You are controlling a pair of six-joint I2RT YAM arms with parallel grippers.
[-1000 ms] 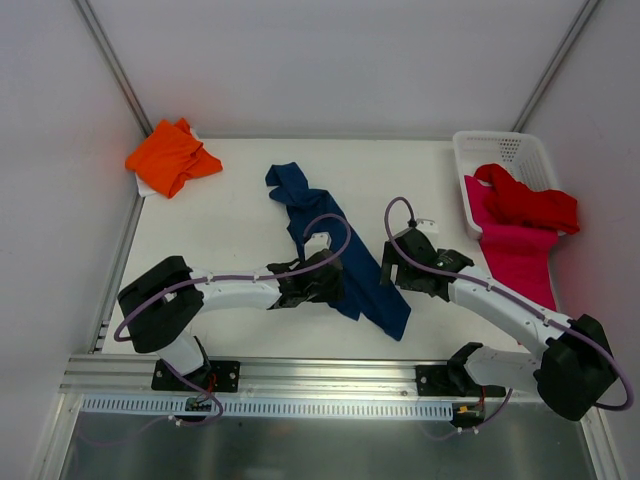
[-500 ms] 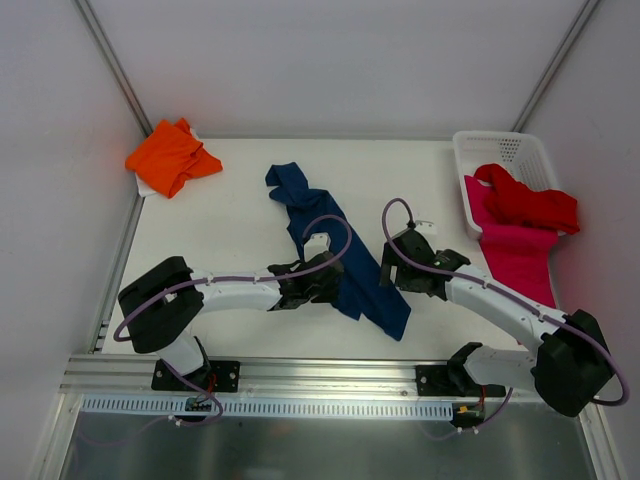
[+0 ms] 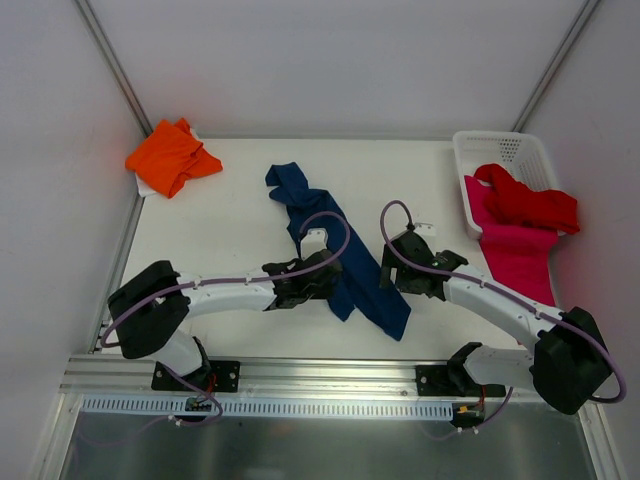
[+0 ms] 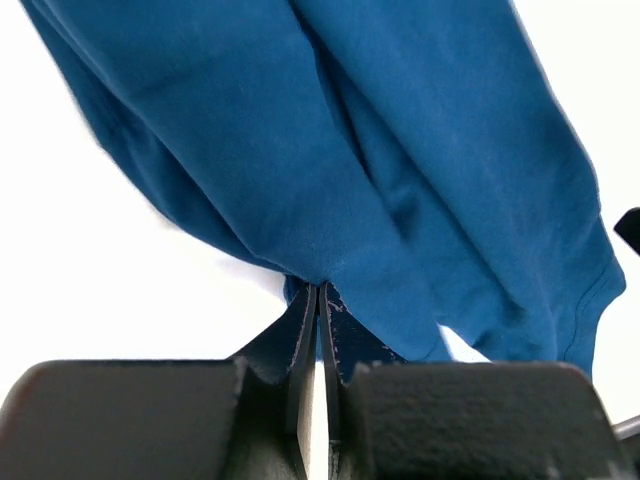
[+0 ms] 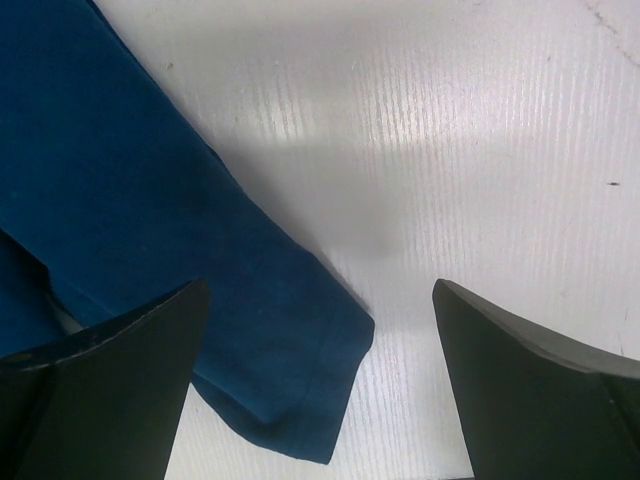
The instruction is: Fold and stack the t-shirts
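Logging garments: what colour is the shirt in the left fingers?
Navy blue shirt; left wrist view.

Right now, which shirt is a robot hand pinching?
The blue shirt in the middle: the left gripper is shut on its edge. The orange shirt lies far left, and the red shirt and pink shirt drape over the basket, all untouched.

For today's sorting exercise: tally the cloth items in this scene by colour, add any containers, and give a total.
Navy blue t-shirt: 1
Orange t-shirt: 1
Red t-shirt: 1
Magenta-pink t-shirt: 1
White mesh basket: 1
Total: 5
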